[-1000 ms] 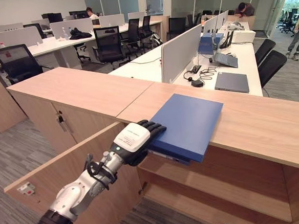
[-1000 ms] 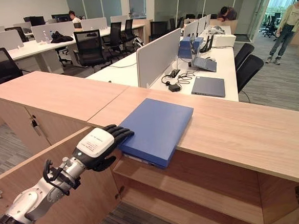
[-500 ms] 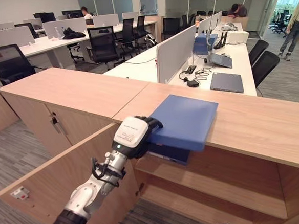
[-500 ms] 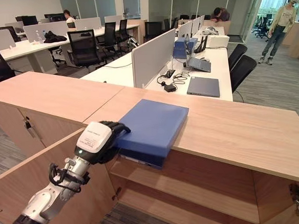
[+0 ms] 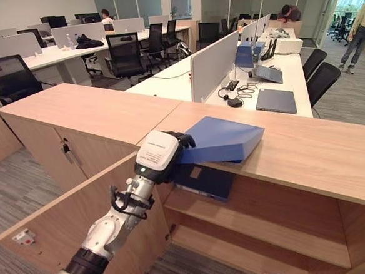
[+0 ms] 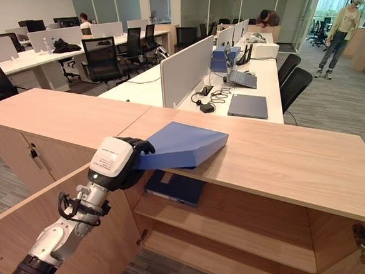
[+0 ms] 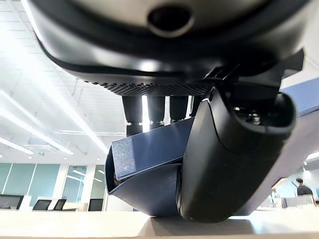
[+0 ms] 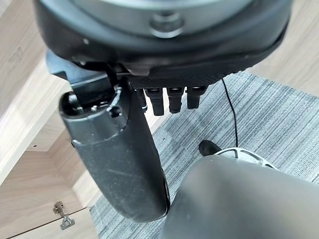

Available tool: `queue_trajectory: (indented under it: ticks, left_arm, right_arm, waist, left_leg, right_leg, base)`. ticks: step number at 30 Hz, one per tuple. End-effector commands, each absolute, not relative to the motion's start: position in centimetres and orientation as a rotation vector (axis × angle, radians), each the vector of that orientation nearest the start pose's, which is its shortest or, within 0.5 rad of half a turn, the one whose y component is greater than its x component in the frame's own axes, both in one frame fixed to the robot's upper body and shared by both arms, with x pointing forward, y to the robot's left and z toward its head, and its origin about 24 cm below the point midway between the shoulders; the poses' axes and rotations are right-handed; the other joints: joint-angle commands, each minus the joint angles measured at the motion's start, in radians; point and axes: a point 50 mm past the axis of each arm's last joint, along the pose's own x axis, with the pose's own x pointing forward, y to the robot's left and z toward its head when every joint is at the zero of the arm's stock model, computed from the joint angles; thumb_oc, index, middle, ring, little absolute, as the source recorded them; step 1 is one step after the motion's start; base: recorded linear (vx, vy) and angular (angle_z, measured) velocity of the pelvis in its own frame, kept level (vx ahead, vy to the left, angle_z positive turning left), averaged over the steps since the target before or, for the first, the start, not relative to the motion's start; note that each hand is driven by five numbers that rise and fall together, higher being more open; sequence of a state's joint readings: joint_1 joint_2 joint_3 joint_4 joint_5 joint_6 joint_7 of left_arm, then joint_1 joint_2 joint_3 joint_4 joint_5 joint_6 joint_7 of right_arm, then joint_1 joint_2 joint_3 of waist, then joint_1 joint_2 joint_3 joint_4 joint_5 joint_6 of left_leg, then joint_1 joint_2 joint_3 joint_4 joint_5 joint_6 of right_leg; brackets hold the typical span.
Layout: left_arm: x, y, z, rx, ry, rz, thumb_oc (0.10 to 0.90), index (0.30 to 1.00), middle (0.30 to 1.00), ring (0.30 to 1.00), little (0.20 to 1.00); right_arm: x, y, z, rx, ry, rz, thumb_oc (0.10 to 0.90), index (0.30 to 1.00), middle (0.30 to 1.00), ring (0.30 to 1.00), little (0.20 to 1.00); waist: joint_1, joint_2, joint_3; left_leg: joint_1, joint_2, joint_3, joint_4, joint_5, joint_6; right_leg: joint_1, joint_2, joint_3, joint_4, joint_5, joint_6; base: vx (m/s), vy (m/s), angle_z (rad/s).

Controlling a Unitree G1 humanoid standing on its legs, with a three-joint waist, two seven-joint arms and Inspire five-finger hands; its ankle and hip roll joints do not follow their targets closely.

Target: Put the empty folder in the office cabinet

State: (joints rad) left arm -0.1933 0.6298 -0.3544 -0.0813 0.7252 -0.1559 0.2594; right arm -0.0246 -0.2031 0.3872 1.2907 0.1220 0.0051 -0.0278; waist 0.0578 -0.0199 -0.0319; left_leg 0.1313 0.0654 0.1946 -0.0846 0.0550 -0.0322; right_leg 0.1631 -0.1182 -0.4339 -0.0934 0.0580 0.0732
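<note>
A blue folder (image 5: 223, 140) is tilted up on the wooden office cabinet's top (image 5: 309, 153), with its far right edge still resting on the wood. My left hand (image 5: 162, 154) is shut on its near left corner, fingers over the cover and thumb (image 7: 224, 159) beneath, pinching the folder (image 7: 149, 149). Just under it, inside the open cabinet, lies a darker blue folder (image 5: 204, 179) on the upper shelf. My right hand (image 8: 114, 149) hangs over the carpet with relaxed fingers and holds nothing.
The cabinet's door (image 5: 81, 213) stands open toward me on the left, showing wooden shelves (image 5: 251, 226). A closed cabinet (image 5: 87, 112) adjoins on the left. Behind are desks with a partition (image 5: 218, 62), a laptop (image 5: 282, 100) and chairs. A person (image 5: 363, 30) stands far right.
My left hand has closed on the folder's near corner and raised it, so the folder went from lying flat to tilted. The darker folder beneath now shows.
</note>
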Motion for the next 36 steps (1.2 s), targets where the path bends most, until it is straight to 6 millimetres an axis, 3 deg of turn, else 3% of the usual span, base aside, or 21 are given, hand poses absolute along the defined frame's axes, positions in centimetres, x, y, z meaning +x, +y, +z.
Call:
queue_trajectory:
  ticks: [1, 3, 4, 5, 6, 7, 11, 17, 19, 20, 21, 23, 24, 26, 28, 29, 30, 36]
  left_arm:
    - [24.3, 11.5, 16.2, 0.657, -0.687, -0.568, 0.4, 0.3, 0.3, 0.3, 0.3]
    - [23.5, 10.9, 17.4, 0.328, -0.638, -0.736, 0.4, 0.3, 0.3, 0.3, 0.3]
    - [23.5, 10.9, 17.5, 0.326, -0.637, -0.738, 0.4, 0.3, 0.3, 0.3, 0.3]
    - [23.4, 10.5, 19.2, 0.139, -0.654, -0.828, 0.4, 0.3, 0.3, 0.3, 0.3]
    - [23.3, 10.4, 19.7, 0.085, -0.671, -0.834, 0.4, 0.3, 0.3, 0.3, 0.3]
    - [22.5, 10.1, 20.9, 0.039, -0.715, -0.905, 0.4, 0.3, 0.3, 0.3, 0.3]
    - [21.8, 9.8, 22.0, -0.045, -0.739, -0.974, 0.4, 0.3, 0.3, 0.3, 0.3]
    - [22.1, 9.7, 20.8, -0.19, -0.637, -1.011, 0.4, 0.3, 0.3, 0.3, 0.3]
    - [22.6, 9.9, 19.9, -0.155, -0.587, -0.998, 0.4, 0.3, 0.3, 0.3, 0.3]
    - [22.7, 11.9, 19.2, 0.147, -0.536, -0.957, 0.4, 0.3, 0.3, 0.3, 0.3]
    - [22.7, 11.9, 19.2, 0.149, -0.535, -0.956, 0.4, 0.3, 0.3, 0.3, 0.3]
    - [23.5, 14.2, 16.9, 0.513, -0.426, -0.887, 0.4, 0.3, 0.3, 0.3, 0.3]
    - [23.5, 14.2, 16.9, 0.514, -0.426, -0.887, 0.4, 0.3, 0.3, 0.3, 0.3]
    - [23.9, 15.6, 14.8, 0.584, -0.317, -0.845, 0.4, 0.3, 0.3, 0.3, 0.3]
    - [24.2, 18.5, 12.1, 0.684, -0.155, -0.76, 0.4, 0.3, 0.3, 0.3, 0.3]
    - [24.2, 18.5, 12.1, 0.684, -0.154, -0.759, 0.4, 0.3, 0.3, 0.3, 0.3]
    - [24.1, 20.3, 11.1, 0.802, -0.076, -0.722, 0.4, 0.3, 0.3, 0.3, 0.3]
    - [23.4, 23.6, 10.6, 0.956, 0.041, -0.663, 0.4, 0.3, 0.3, 0.3, 0.3]
  right_arm:
    - [10.8, -19.6, -16.6, -0.326, 1.23, 0.118, 0.8, 0.9, 0.9, 0.9, 0.9]
    - [10.5, -20.0, -16.7, -0.339, 1.255, 0.144, 0.8, 0.9, 0.9, 0.9, 0.9]
    - [10.6, -19.9, -16.6, -0.338, 1.254, 0.144, 0.8, 0.9, 0.9, 0.9, 0.9]
    - [10.2, -19.5, -16.8, -0.327, 1.268, 0.177, 0.8, 0.9, 0.9, 0.9, 0.9]
    - [10.2, -19.4, -16.8, -0.325, 1.27, 0.188, 0.8, 0.9, 0.9, 0.9, 0.9]
    - [10.2, -19.3, -16.8, -0.317, 1.273, 0.204, 0.8, 0.9, 0.9, 0.9, 0.9]
    - [10.2, -19.0, -16.8, -0.316, 1.271, 0.225, 0.8, 0.9, 0.9, 0.9, 0.9]
    - [10.5, -18.5, -16.8, -0.314, 1.254, 0.248, 0.8, 0.9, 0.9, 0.9, 0.9]
    - [9.0, -19.0, -17.1, -0.315, 1.266, 0.249, 0.8, 0.9, 0.9, 0.9, 0.9]
    - [9.2, -19.1, -17.0, -0.309, 1.285, 0.231, 0.8, 0.9, 0.9, 0.9, 0.9]
    - [9.2, -19.0, -17.1, -0.308, 1.285, 0.232, 0.8, 0.9, 0.9, 0.9, 0.9]
    - [9.2, -18.9, -17.1, -0.302, 1.293, 0.245, 0.8, 0.9, 0.9, 0.9, 0.9]
    - [9.2, -18.9, -17.1, -0.302, 1.293, 0.245, 0.8, 0.9, 0.9, 0.9, 0.9]
    - [9.5, -18.8, -17.0, -0.303, 1.283, 0.257, 0.8, 0.9, 0.9, 0.9, 0.9]
    - [10.6, -18.7, -16.7, -0.312, 1.248, 0.278, 0.8, 0.9, 0.9, 0.9, 0.9]
    - [10.6, -18.6, -16.7, -0.313, 1.248, 0.279, 0.8, 0.9, 0.9, 0.9, 0.9]
    - [11.6, -18.9, -16.4, -0.321, 1.221, 0.282, 0.8, 0.9, 0.9, 0.9, 0.9]
    - [12.9, -19.4, -16.0, -0.348, 1.188, 0.283, 0.8, 0.9, 0.9, 0.9, 0.9]
  waist:
    - [-0.007, -0.027, 0.015]
    - [-0.013, -0.017, 0.012]
    - [-0.013, -0.017, 0.013]
    - [-0.012, -0.014, 0.014]
    - [-0.011, -0.014, 0.015]
    - [-0.007, -0.015, 0.018]
    - [-0.002, -0.019, 0.026]
    - [-0.001, -0.021, 0.03]
    - [-0.007, -0.018, 0.039]
    - [0.002, -0.008, 0.038]
    - [0.002, -0.009, 0.038]
    - [0.01, -0.005, 0.036]
    - [0.009, -0.005, 0.035]
    - [0.012, -0.004, 0.034]
    - [0.019, -0.003, 0.035]
    - [0.018, -0.003, 0.034]
    - [0.024, -0.003, 0.035]
    - [0.035, -0.002, 0.032]
  left_leg:
    - [0.02, -0.016, -0.049, -0.003, -0.116, -0.006]
    - [0.021, -0.018, -0.045, -0.003, -0.116, -0.006]
    - [0.022, -0.017, -0.044, -0.003, -0.116, -0.006]
    - [0.026, -0.019, -0.042, -0.003, -0.118, -0.006]
    - [0.026, -0.019, -0.042, -0.003, -0.118, -0.006]
    - [0.027, -0.019, -0.045, -0.003, -0.118, -0.007]
    - [0.029, -0.02, -0.044, -0.003, -0.119, -0.008]
    - [0.023, -0.022, -0.046, -0.003, -0.115, -0.007]
    - [0.027, -0.021, -0.046, -0.003, -0.117, -0.006]
    - [0.026, -0.022, -0.044, -0.003, -0.117, -0.007]
    - [0.027, -0.022, -0.044, -0.003, -0.117, -0.007]
    - [0.029, -0.02, -0.042, -0.003, -0.118, -0.01]
    - [0.029, -0.02, -0.042, -0.003, -0.118, -0.01]
    - [0.031, -0.02, -0.042, -0.003, -0.118, -0.01]
    - [0.031, -0.02, -0.043, -0.003, -0.115, -0.008]
    - [0.031, -0.02, -0.043, -0.003, -0.115, -0.008]
    - [0.029, -0.02, -0.043, -0.003, -0.114, -0.008]
    - [0.027, -0.02, -0.041, -0.003, -0.113, -0.007]
  right_leg:
    - [0.016, -0.004, 0.047, 0.006, -0.063, 0.039]
    - [0.016, -0.006, 0.047, 0.006, -0.059, 0.041]
    - [0.016, -0.006, 0.047, 0.006, -0.059, 0.041]
    - [0.019, -0.007, 0.044, 0.006, -0.057, 0.04]
    - [0.02, -0.007, 0.044, 0.006, -0.056, 0.04]
    - [0.022, -0.008, 0.043, 0.006, -0.056, 0.04]
    - [0.027, -0.007, 0.042, 0.006, -0.058, 0.041]
    - [0.021, -0.008, 0.042, 0.006, -0.056, 0.041]
    - [0.024, -0.008, 0.045, 0.006, -0.057, 0.041]
    - [0.024, -0.009, 0.043, 0.006, -0.055, 0.043]
    - [0.024, -0.009, 0.043, 0.006, -0.055, 0.043]
    - [0.026, -0.009, 0.041, 0.006, -0.056, 0.044]
    - [0.026, -0.009, 0.041, 0.006, -0.056, 0.044]
    - [0.027, -0.008, 0.042, 0.006, -0.057, 0.044]
    - [0.025, -0.008, 0.044, 0.006, -0.057, 0.043]
    - [0.025, -0.008, 0.044, 0.006, -0.057, 0.043]
    - [0.023, -0.009, 0.046, 0.006, -0.056, 0.043]
    - [0.019, -0.01, 0.049, 0.006, -0.054, 0.043]
  base:
    - [0.0, 0.0, 0.0]
    - [0.0, 0.032, 0.08]
    - [0.01, 0.031, 0.09]
    - [0.01, 0.017, 0.04]
    - [0.0, 0.0, 0.0]
    - [0.0, 0.0, 0.0]
    - [0.0, 0.0, 0.0]
    - [0.0, 0.0, 0.0]
    - [0.0, 0.0, 0.0]
    - [0.0, 0.0, 0.0]
    - [0.0, 0.0, 0.0]
    - [0.0, 0.0, 0.0]
    - [0.02, 0.002, 0.03]
    - [0.01, 0.0, 0.02]
    - [0.0, 0.0, 0.0]
    - [0.01, 0.009, -0.05]
    - [0.0, 0.0, 0.0]
    - [0.0, 0.001, 0.01]
